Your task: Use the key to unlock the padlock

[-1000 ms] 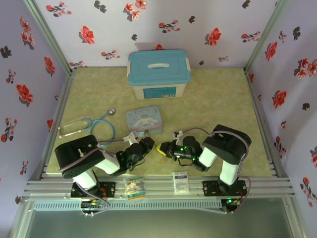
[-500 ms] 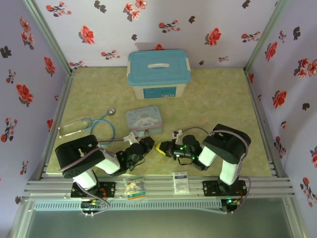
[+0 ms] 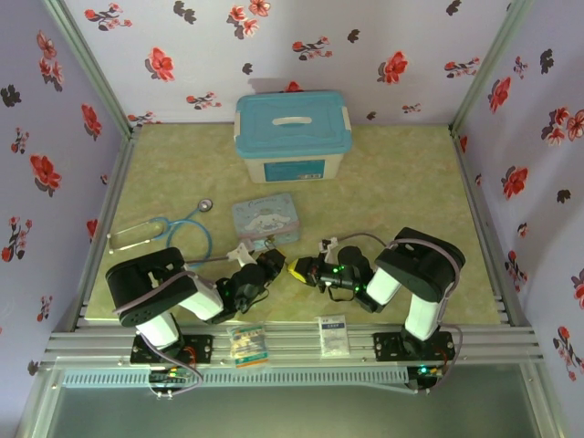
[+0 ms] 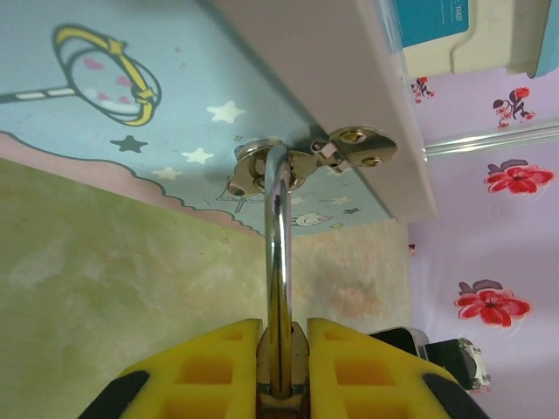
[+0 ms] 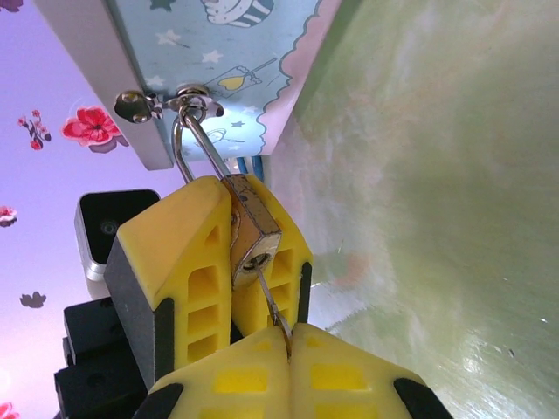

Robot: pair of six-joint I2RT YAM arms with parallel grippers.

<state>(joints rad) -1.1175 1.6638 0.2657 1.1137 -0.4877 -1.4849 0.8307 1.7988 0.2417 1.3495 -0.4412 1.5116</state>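
I see the padlock as a small brass block with a thin silvery shackle hooked through the hasp of the cartoon tin, just off its front edge. My left gripper is clamped on the padlock body. My right gripper has its fingers pinched together on the key, whose thin blade sits in the keyhole. Against a second ago, the right gripper has only nudged slightly toward the tin.
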